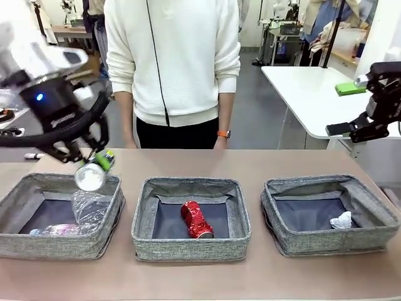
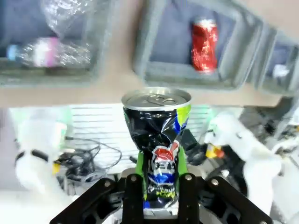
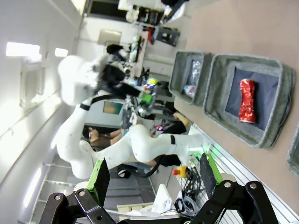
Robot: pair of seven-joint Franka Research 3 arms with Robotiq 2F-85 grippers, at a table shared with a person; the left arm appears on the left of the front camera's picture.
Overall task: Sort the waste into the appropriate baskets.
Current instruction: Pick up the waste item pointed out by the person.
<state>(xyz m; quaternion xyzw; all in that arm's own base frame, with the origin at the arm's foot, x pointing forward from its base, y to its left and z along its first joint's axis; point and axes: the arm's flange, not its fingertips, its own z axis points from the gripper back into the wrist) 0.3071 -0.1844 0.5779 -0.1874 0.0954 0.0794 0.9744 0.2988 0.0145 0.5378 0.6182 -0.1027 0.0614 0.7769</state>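
Observation:
My left gripper [image 1: 84, 157] is shut on a crushed dark printed can [image 1: 92, 177], which hangs tilted over the back rim of the left basket [image 1: 56, 246]. In the left wrist view the can [image 2: 159, 135] stands between my fingers [image 2: 134, 186]. A clear plastic wrap [image 1: 91, 207] and a clear bottle [image 1: 59, 229] lie in that basket. The middle basket [image 1: 191, 248] holds a red can [image 1: 196, 219]. A white paper wad [image 1: 341, 221] lies in the right basket [image 1: 332, 241]. My right gripper [image 1: 351, 128] hangs open and high at the far right, with nothing between its pads [image 3: 99, 175].
A person in a white sweater [image 1: 172, 63] stands at the table's far edge, behind the middle basket. A white side table [image 1: 307, 94] stands beyond the right basket. Bare tabletop [image 1: 250, 160] runs between the baskets and the person.

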